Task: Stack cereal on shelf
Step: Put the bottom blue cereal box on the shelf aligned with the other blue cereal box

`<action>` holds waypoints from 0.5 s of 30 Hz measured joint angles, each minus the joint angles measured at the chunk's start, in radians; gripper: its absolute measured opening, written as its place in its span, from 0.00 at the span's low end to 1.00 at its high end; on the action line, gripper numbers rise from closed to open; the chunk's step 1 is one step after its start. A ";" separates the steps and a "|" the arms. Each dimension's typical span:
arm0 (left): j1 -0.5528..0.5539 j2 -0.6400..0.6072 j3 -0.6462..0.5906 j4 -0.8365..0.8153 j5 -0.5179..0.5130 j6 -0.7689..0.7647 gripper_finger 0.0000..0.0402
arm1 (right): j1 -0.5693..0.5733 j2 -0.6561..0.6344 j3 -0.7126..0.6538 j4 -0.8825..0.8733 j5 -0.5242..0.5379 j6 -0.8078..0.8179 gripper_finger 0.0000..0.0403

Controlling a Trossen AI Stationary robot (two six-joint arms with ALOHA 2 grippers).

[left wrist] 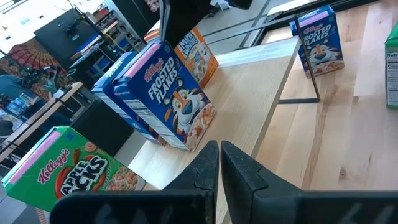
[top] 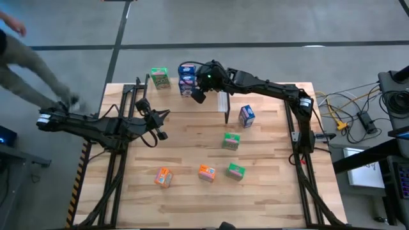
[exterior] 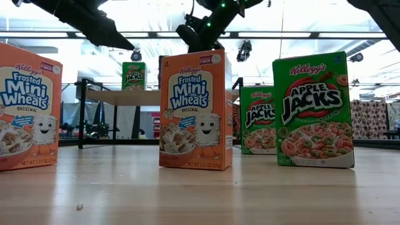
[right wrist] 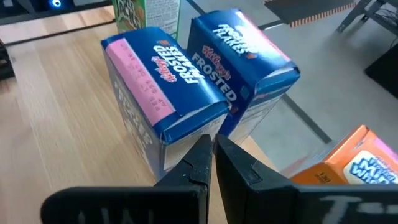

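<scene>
The shelf [top: 172, 102] stands at the table's far side. On it are a green cereal box [top: 158, 78], two blue boxes [top: 186, 69] [right wrist: 180, 87] side by side, and an orange box [left wrist: 199, 56] [right wrist: 351, 168] beside them. My right gripper [right wrist: 213, 152] is shut, over the shelf, with its tips close to the nearer blue box [right wrist: 155, 93]. My left gripper [left wrist: 219, 165] is shut and empty, over the table's left part [top: 160, 124]. One blue box [top: 246, 115], two green boxes [top: 231, 140] [top: 236, 170] and two orange boxes [top: 206, 172] [top: 163, 177] stand on the table. My right gripper has its shut fingertips [right wrist: 202, 149] at the lower edge of the nearer blue box's side [right wrist: 180, 140]. I cannot tell whether they touch it. The box stands on the shelf.
A person's leg shows off the table's left side, near the left arm's base. The shelf's black legs [top: 226, 112] stand on the table. Cables and gear [top: 358, 118] lie off the table's right side.
</scene>
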 joint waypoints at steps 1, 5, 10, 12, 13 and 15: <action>0.000 0.000 0.000 -0.001 0.000 0.000 0.00 | 0.000 0.000 0.000 0.002 0.000 0.000 0.03; 0.000 0.000 0.000 0.000 0.000 0.000 0.00 | 0.000 0.000 -0.003 0.003 0.000 -0.002 0.03; 0.000 0.000 0.000 0.000 0.000 0.000 0.00 | 0.001 0.000 -0.003 -0.001 0.000 -0.002 0.03; 0.000 0.000 0.000 -0.001 0.000 0.000 0.00 | 0.003 -0.003 -0.003 -0.017 -0.001 -0.002 0.03; 0.000 0.000 0.000 -0.001 0.000 0.000 0.00 | 0.007 -0.006 0.001 -0.029 0.000 -0.002 0.03; 0.000 0.000 0.000 -0.001 0.000 0.000 0.00 | 0.016 -0.018 0.008 -0.048 0.000 -0.002 0.03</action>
